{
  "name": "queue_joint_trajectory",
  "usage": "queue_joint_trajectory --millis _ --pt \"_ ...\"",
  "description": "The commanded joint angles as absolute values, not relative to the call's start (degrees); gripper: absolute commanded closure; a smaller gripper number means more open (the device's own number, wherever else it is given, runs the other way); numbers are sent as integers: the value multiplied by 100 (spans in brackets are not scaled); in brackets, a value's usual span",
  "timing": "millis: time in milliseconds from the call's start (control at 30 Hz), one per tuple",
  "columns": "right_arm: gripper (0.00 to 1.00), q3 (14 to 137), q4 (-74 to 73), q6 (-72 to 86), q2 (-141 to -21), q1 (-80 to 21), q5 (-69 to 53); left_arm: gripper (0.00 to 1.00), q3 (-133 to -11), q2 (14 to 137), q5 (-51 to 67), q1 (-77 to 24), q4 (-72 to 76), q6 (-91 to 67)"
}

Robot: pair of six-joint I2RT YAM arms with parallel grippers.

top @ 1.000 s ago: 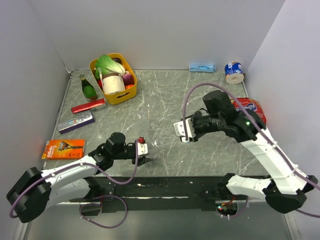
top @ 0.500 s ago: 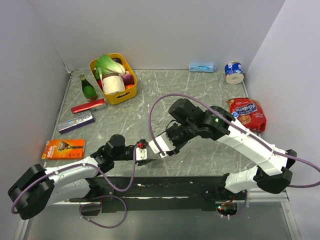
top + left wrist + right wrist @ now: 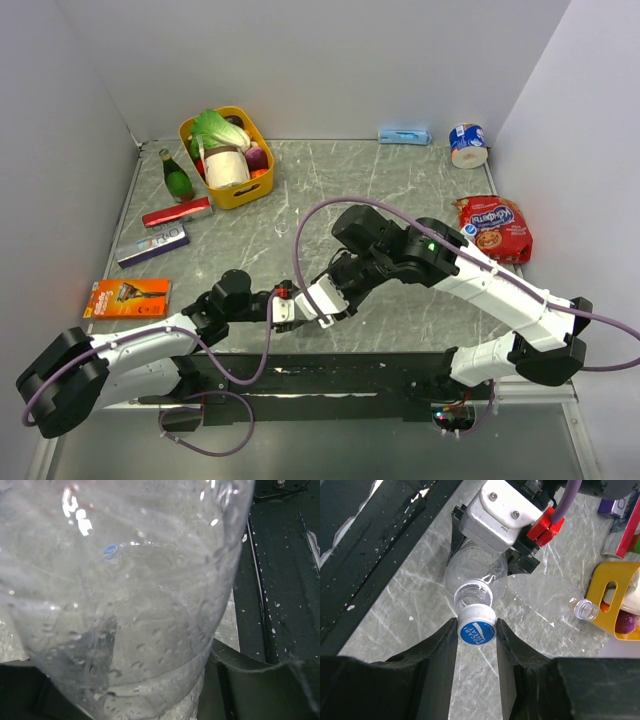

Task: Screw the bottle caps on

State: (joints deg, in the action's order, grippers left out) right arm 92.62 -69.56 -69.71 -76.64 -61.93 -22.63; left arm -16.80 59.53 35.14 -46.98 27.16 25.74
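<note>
**Entry: cap at bottle mouth, not yet seated**

- Left gripper (image 3: 284, 309): we are holding one clear bottle (image 3: 472, 570) above the table (image 3: 395, 605), jaws clamped on its body. In the left wrist view the bottle fills the frame.
- Right gripper (image 3: 476, 623): we are pinching a blue cap (image 3: 477, 631) between the jaws, printed face toward the wrist camera.
- Position: the cap is sitting just beside the bottle's open mouth, overlapping its rim in the right wrist view. We cannot tell whether they are touching.
- Second bottle (image 3: 545, 597): lying uncapped on the table near the yellow basket (image 3: 619, 630).
- Step in hand, as we judge it: lining up the first cap, with no bottle capped so far.
- Next move calls for: centring the cap over the mouth, setting it square to the threads, then pressing and turning while the left jaws are steadying the bottle.
</note>
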Motion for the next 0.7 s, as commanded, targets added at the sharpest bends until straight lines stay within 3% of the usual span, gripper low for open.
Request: queue_joint_trajectory --millis 0,667 --pt "78 9334 -7101 -6917 -7655 -6284 -2250 99 -1933 5994 3639 -4720 3094 2313" --pt "78 9105 -6926 -5960 -7752 -6381 -1986 99 -2198 6056 3613 -4720 3207 2145"
